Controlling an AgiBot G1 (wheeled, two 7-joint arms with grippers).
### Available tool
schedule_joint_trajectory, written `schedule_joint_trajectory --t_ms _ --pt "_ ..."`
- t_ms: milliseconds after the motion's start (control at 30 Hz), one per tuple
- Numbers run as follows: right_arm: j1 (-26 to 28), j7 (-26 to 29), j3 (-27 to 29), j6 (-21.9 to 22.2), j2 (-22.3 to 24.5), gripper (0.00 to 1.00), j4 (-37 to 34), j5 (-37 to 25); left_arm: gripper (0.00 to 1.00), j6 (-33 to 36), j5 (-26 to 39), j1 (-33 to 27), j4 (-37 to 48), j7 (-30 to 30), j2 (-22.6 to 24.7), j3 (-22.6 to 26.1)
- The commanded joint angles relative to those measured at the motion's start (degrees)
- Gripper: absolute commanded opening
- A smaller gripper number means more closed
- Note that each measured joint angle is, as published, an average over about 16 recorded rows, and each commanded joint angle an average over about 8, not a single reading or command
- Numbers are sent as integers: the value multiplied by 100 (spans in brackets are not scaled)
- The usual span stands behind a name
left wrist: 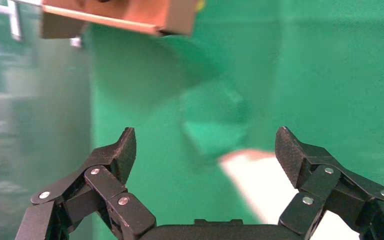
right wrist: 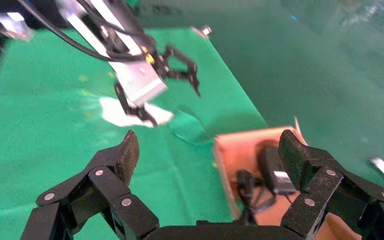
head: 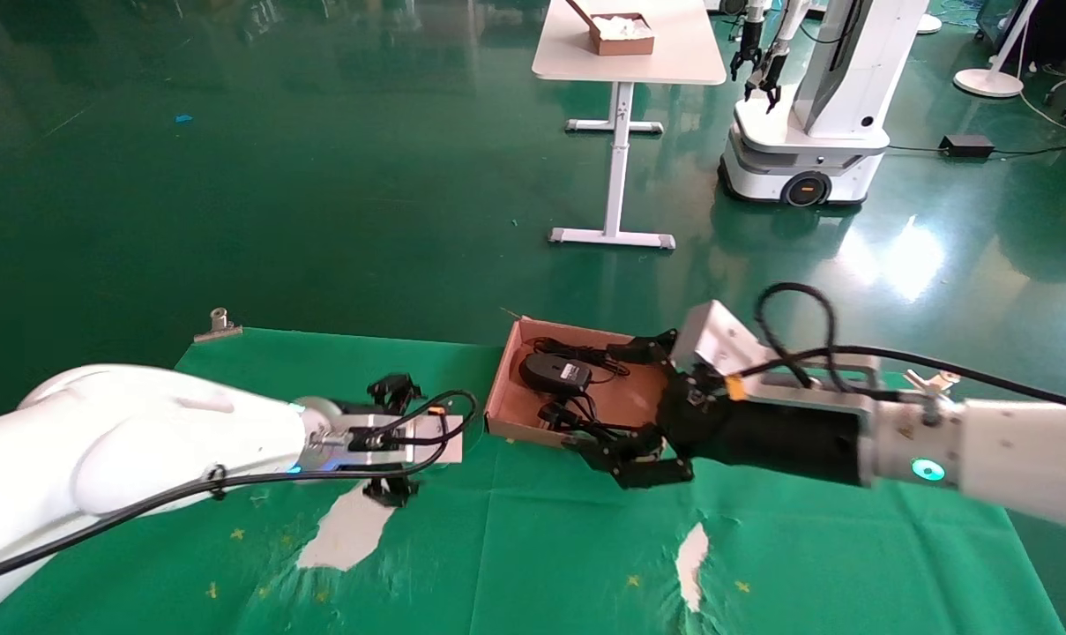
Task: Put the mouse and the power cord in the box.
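Note:
The reddish-brown box [head: 508,388] sits on the green cloth at the table's far edge. Inside it lie the black mouse [head: 555,373] with its grey label and, nearer the front wall, the black power cord [head: 557,414] with its cable looped across the floor of the box. My right gripper [head: 599,397] is open at the box's right side, one finger over the box and the other at its front edge, holding nothing. The right wrist view shows the box [right wrist: 230,150], mouse [right wrist: 275,172] and cord [right wrist: 247,187] beyond the right gripper [right wrist: 207,150]. My left gripper [head: 393,438] [left wrist: 205,145] hangs open and empty over the cloth, left of the box [left wrist: 115,15].
White patches [head: 347,529] [head: 693,551] show where the green cloth is torn. A metal clip [head: 219,322] holds the cloth at the far left corner. Beyond the table are a white table with a small box [head: 621,35] and another robot [head: 815,115].

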Motion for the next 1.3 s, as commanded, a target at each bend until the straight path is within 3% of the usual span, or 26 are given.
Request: schedule_joint_trajectory --t_ms 33,800,1300 --pt "-113 42 79 -140 143 100 145 229 100 169 -253 129 -83 65 -112 -249" --pt "-1395 525 983 -1729 1775 100 1798 2834 100 2133 -3205 1634 -1050 822 -1415 -3153" --pt "-1483 555 1041 -1845 1894 100 1912 3025 100 3414 -5131 2615 -1680 1317 -2266 -5048"
